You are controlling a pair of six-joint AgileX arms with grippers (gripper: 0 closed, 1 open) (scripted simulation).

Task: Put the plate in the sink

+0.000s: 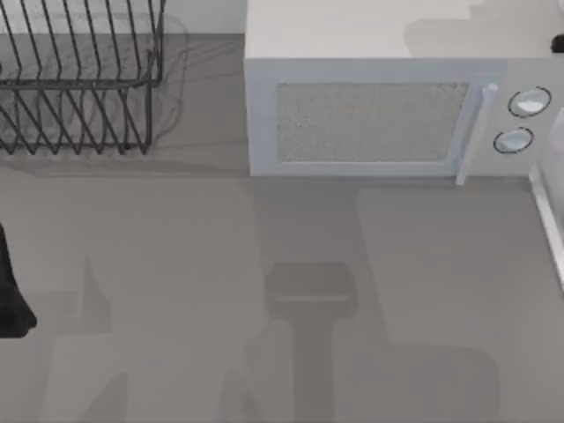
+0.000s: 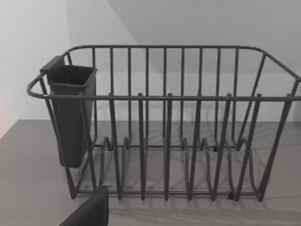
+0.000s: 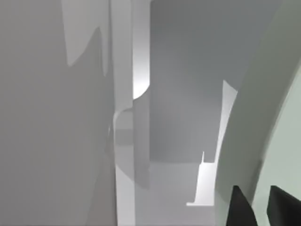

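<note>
Right claw [image 3: 256, 207]: dark fingers straddle the edge of the plate [image 3: 263, 117], clenched on it. The pale mint plate is held over the sink [image 3: 124, 155], inside its white rim. Sink rim lies right of the microwave [image 1: 370, 115] on the bench [image 1: 176, 291]. Left arm parked facing the dish rack [image 2: 164, 127].

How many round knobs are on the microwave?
2. Both sit on the microwave front, at the table's right side: the upper knob near the top, the lower knob just below it.
</note>
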